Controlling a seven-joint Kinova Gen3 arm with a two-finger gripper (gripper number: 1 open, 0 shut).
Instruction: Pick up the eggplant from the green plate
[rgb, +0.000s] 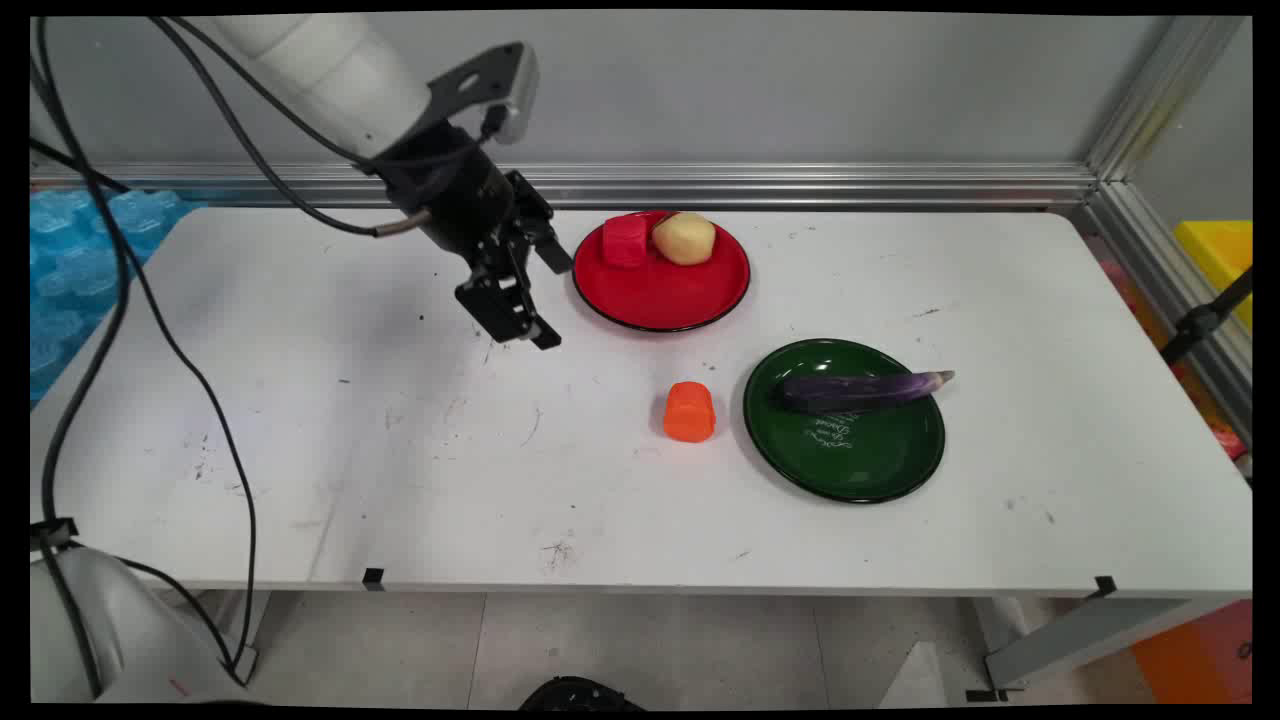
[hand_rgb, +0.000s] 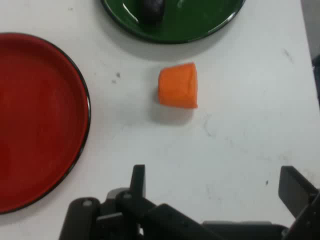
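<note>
Fingers (hand_rgb: 215, 187) spread wide and empty, above table (rgb: 350, 450), orange chunk (hand_rgb: 178, 86) nearest, green plate (rgb: 850, 455) (pale script unreadable)

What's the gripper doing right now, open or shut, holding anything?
Black two-finger gripper: open and empty, above the white table left of the round red plate; the orange carrot chunk lies ahead of it.

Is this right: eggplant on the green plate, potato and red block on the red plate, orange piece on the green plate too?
Not quite: the orange piece lies on the bare table, beside the green plate, as the main view shows. The eggplant on the green plate, and the potato and red block on the red plate are as stated.
</note>
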